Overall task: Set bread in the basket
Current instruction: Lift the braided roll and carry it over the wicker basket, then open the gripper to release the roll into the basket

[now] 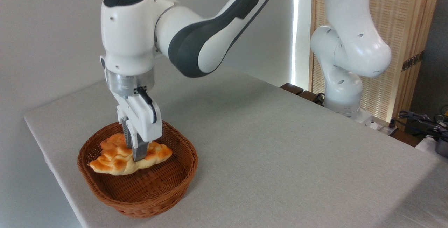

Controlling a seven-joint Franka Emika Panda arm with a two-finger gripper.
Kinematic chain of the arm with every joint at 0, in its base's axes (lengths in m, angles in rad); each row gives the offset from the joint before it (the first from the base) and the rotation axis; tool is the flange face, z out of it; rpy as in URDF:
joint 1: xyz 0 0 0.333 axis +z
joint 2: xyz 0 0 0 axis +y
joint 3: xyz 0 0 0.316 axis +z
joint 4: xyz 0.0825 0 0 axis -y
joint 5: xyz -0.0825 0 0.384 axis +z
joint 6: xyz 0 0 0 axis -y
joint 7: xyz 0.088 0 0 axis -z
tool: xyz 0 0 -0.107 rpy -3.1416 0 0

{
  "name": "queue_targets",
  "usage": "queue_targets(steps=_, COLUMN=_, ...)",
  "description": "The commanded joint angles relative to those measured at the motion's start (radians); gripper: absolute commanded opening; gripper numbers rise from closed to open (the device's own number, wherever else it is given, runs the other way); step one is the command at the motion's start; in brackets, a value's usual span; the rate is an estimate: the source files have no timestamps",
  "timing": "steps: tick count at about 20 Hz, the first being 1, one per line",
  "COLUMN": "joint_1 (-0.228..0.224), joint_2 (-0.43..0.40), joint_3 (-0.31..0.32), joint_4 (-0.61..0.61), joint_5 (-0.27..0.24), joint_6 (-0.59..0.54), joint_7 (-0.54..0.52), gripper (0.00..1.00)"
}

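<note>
The bread (117, 165), a long braided loaf, pale cream with golden-orange bumps, lies across the inside of the basket (175, 172), a round reddish-brown wicker one near the table's front left corner. My gripper (134, 151) reaches straight down into the basket. Its fingers sit together at the loaf's middle, dipping in among the bread. The jaws are closed. Whether the loaf rests on the basket floor or hangs just above it is unclear.
An orange knotted lump (111, 141) shows behind the loaf, left of the fingers, inside the basket. The grey cloth-covered table (266, 144) stretches to the right. The arm's white base (341, 81) stands at the far right edge, with cables (420, 119) beyond it.
</note>
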Motion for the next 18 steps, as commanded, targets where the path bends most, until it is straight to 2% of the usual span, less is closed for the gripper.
queue_targets(steps=1, joint_1=0.01, joint_2=-0.006, joint_3=-0.004, joint_4=0.013, joint_5=-0.008, joint_6=-0.025, joint_7=-0.014, gripper=1.0)
queue_targets(steps=6, joint_1=0.012, joint_2=-0.012, joint_3=-0.003, joint_4=0.014, joint_5=-0.006, joint_6=-0.068, joint_7=-0.008, gripper=1.0)
queue_targets(steps=9, joint_1=0.015, joint_2=-0.012, joint_3=-0.003, joint_4=0.014, joint_5=0.026, joint_6=-0.078, joint_7=-0.005, gripper=1.0)
queue_targets(steps=13, joint_1=0.015, joint_2=-0.02, joint_3=0.004, joint_4=0.02, joint_5=0.028, joint_6=-0.078, joint_7=-0.005, gripper=1.0)
queue_targets(steps=16, joint_1=0.018, joint_2=-0.054, joint_3=0.022, joint_4=0.034, joint_5=0.028, joint_6=-0.081, joint_7=-0.016, gripper=1.0)
queue_targets(steps=18, joint_1=0.041, joint_2=-0.09, joint_3=0.03, joint_4=0.039, joint_5=0.029, joint_6=-0.107, joint_7=-0.016, gripper=1.0)
